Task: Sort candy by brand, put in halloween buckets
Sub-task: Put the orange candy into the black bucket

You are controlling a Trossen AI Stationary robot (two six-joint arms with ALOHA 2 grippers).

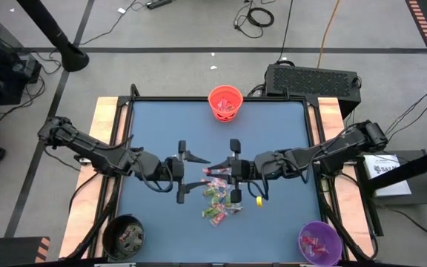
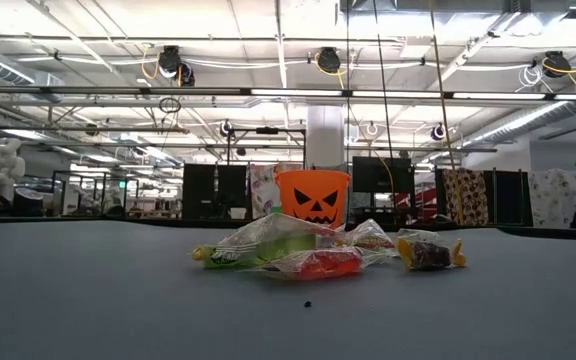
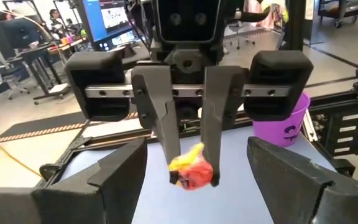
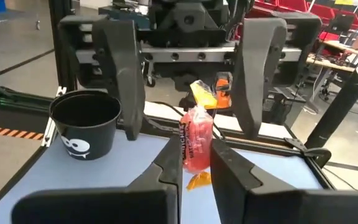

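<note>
Gripping a red candy (image 4: 196,142), the right fingers (image 1: 233,169) were holding it out to the left gripper; left fingers (image 1: 181,172) were spread empty.

dark jointed arms, black cables, matte grippers

Table (image 1: 161,222): matt blue-grey top, smooth, edged by bare pale wood side boards (image 1: 102,119). Candy (image 2: 298,255): clear, glossy, crinkled film wrappers catching the light; the piece in the right gripper (image 3: 191,177) is shiny red with yellow ends, pinched between matt dark plastic fingers (image 3: 160,124). Buckets look like smooth moulded plastic: orange bucket (image 2: 312,196) semi-gloss with black printed face, black bucket (image 4: 84,124) satin with a white printed face, purple bucket (image 3: 288,124) slightly translucent.
</note>
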